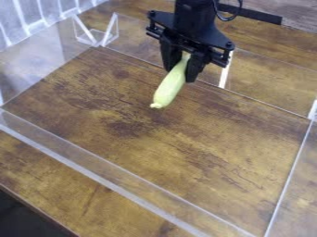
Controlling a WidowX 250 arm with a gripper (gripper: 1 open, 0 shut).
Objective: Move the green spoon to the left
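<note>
The green spoon (170, 84) shows as a thick yellow-green handle hanging at a slant above the wooden table (136, 130), its lower end pointing down and left. Its upper end sits between the black fingers of my gripper (186, 57), which is shut on it. The spoon's silver bowl is hidden behind the fingers. The spoon does not touch the table.
A clear acrylic wall (111, 190) runs along the front and right side of the work area. A clear plastic stand (96, 32) is at the back left. Bare wood lies to the left of the spoon and in front of it.
</note>
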